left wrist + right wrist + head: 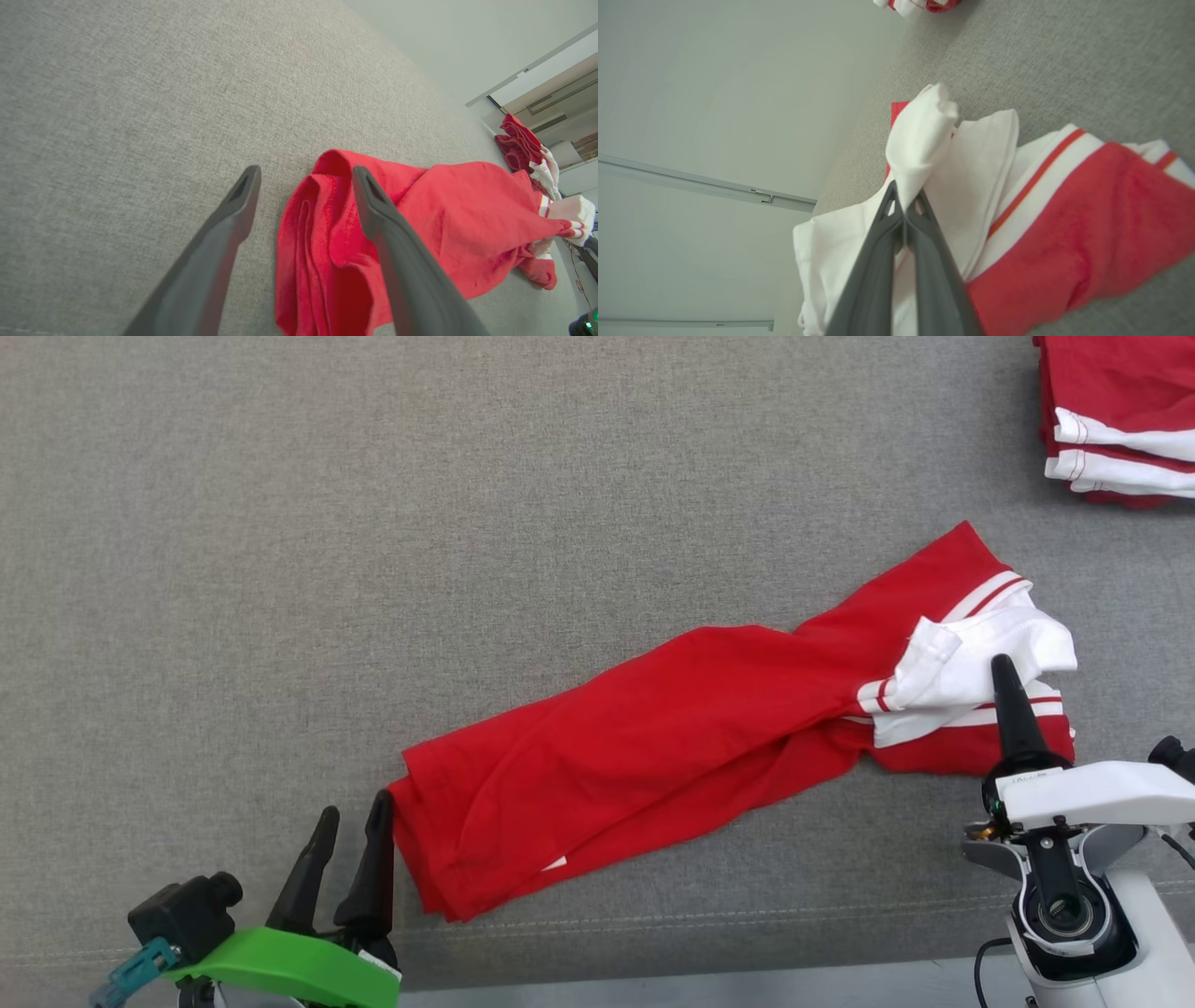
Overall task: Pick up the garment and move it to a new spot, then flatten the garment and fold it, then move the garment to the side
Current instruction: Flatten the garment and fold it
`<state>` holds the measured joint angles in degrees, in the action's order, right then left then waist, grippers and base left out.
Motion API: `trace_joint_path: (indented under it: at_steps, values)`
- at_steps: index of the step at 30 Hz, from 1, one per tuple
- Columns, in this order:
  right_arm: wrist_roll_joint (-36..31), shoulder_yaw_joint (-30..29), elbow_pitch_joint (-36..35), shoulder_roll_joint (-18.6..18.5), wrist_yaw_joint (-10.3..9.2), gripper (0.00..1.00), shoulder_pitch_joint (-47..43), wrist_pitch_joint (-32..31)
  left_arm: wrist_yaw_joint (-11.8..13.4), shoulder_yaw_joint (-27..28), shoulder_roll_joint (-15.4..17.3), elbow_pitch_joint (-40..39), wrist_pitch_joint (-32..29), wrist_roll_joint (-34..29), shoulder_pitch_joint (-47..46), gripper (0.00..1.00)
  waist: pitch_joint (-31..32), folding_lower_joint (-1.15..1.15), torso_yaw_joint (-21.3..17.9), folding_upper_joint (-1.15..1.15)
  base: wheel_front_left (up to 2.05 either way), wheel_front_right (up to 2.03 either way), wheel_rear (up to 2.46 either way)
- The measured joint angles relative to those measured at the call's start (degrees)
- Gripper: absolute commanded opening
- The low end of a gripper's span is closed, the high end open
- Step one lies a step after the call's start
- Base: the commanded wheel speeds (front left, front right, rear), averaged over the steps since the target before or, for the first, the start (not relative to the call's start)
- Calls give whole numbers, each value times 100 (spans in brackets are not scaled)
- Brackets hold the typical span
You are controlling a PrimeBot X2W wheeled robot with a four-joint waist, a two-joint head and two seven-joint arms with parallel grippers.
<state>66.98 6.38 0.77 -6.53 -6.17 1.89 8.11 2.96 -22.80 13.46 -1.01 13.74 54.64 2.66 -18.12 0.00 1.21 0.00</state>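
The red garment with white striped trim lies in a long twisted band, running from lower left to upper right. My right gripper is shut on a raised fold of its white part, where the closed fingertips pinch the cloth. At the other end, my left gripper stands open beside the bunched red hem. In the left wrist view, one finger overlaps the hem's edge, the other finger is over bare cloth surface, and nothing is gripped between them.
The grey fabric surface spreads wide to the left and back. A stack of folded red and white garments sits at the far right corner. The surface's front edge runs just below the garment.
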Motion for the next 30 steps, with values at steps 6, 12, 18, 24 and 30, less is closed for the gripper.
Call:
trace_joint_path:
  at_steps: [6,12,18,24,30]
  values:
    - [-33,5,-5,-27,-5,0,-28,0,-99,-201,-4,26,-171,3,1,100,4,0,23,0,0,0,0]
    - [-42,48,-26,-26,-7,0,-37,-1,-154,-276,-44,54,-361,168,7,100,-7,0,42,0,0,0,0]
    - [-60,13,-81,-41,-37,0,-102,-1,-308,-349,-109,-110,-620,520,23,100,-33,0,74,0,0,0,0]
    - [-93,76,-79,-45,-46,0,-116,-9,-346,-309,-70,-148,-621,456,-43,100,-70,0,117,0,0,0,0]
    - [-102,122,-87,-42,-47,0,-116,-18,-348,-304,30,-55,-727,398,-343,100,-112,0,125,0,0,0,0]
